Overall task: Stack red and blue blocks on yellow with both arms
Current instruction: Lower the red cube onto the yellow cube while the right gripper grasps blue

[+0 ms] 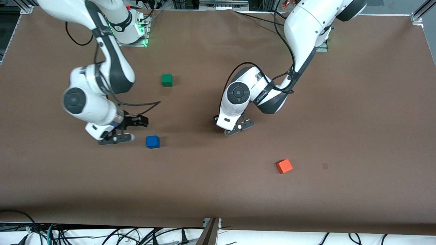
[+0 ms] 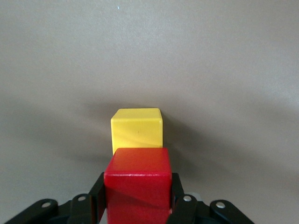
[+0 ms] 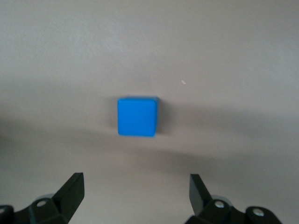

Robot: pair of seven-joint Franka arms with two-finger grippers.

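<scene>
My left gripper (image 2: 138,193) is shut on the red cube (image 2: 138,186) and holds it over the table, close by the yellow cube (image 2: 137,129), which sits on the table. In the front view the left hand (image 1: 237,126) is near the table's middle and hides both cubes. The blue cube (image 1: 153,141) sits on the table toward the right arm's end. My right gripper (image 1: 131,129) hangs well above the table beside it, open and empty. The right wrist view shows the blue cube (image 3: 137,116) ahead of the open right gripper (image 3: 136,186), apart from it.
A green cube (image 1: 167,80) sits nearer to the robots' bases, between the two arms. An orange cube (image 1: 284,166) lies nearer to the front camera, toward the left arm's end. The brown table (image 1: 340,119) spreads wide around them.
</scene>
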